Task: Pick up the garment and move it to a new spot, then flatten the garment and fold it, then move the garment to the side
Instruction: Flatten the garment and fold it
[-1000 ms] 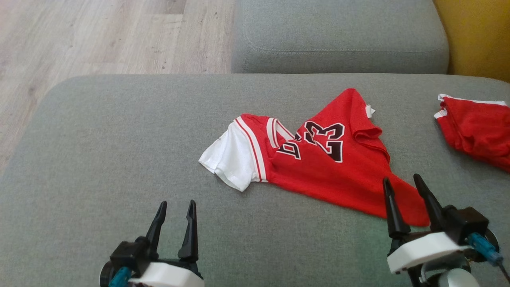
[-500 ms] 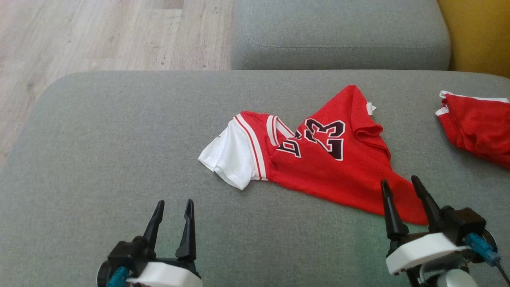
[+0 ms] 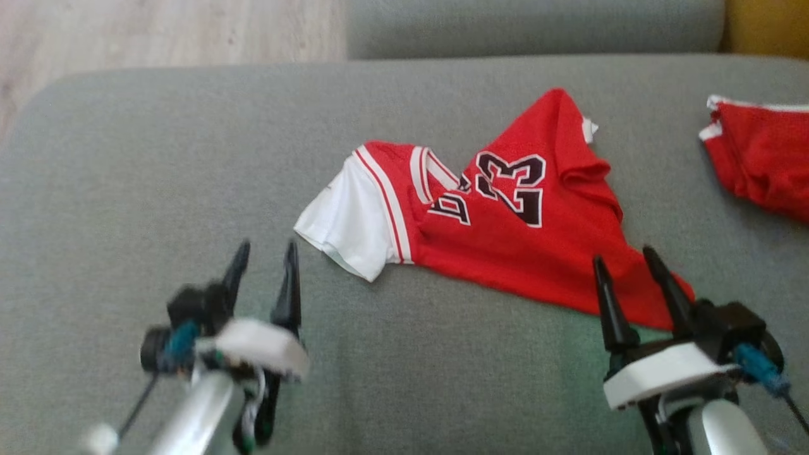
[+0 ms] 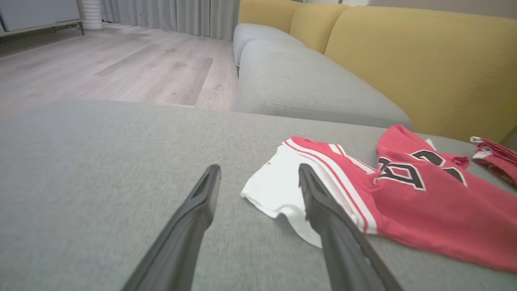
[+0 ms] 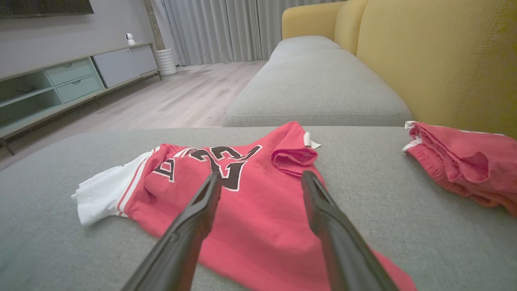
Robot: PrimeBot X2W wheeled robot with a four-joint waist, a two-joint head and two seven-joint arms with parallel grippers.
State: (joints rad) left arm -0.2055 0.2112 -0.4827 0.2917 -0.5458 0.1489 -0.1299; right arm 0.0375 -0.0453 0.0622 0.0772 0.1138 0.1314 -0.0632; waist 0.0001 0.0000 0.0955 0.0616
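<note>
Your left tool hovers spread and empty, just short of the white sleeve of the red number 23 jersey. Your right tool is spread too, over the jersey's near corner. You have the jersey lying crumpled on the grey sofa cushion, with another red garment well apart to its right.

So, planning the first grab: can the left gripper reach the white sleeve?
Probably yes. The left gripper is open, the sleeve lies just ahead and to its right, with only cushion between.
</note>
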